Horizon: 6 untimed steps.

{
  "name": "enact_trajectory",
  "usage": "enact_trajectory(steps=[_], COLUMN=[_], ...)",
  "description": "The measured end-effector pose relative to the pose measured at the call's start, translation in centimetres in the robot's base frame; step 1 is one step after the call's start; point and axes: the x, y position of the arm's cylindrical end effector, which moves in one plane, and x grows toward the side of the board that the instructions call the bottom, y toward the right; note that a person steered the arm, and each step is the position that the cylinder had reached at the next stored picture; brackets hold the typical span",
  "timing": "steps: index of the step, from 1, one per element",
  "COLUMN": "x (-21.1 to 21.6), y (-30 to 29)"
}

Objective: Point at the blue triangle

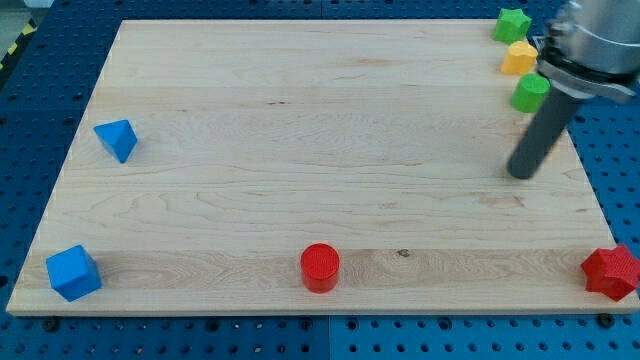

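Right now my tip (522, 174) rests on the wooden surface (300, 150) at the view's right, just below the green cylinder (530, 92). I have no claw on this arm, only the dark rod, so nothing is gripped. The blue triangle (117, 139) sits far across at the view's left edge, well apart from my tip. A blue cube (73, 272) lies in the bottom-left corner, a red cylinder (320, 267) at bottom centre, and a red star (612, 272) in the bottom-right corner. A yellow block (519, 58) and a green star (512, 24) stand above the green cylinder.
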Motion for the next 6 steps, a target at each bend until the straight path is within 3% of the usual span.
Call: enact_trajectory(steps=[3,6], x=[-7.2,-9.5], y=[-20.2,-41.3])
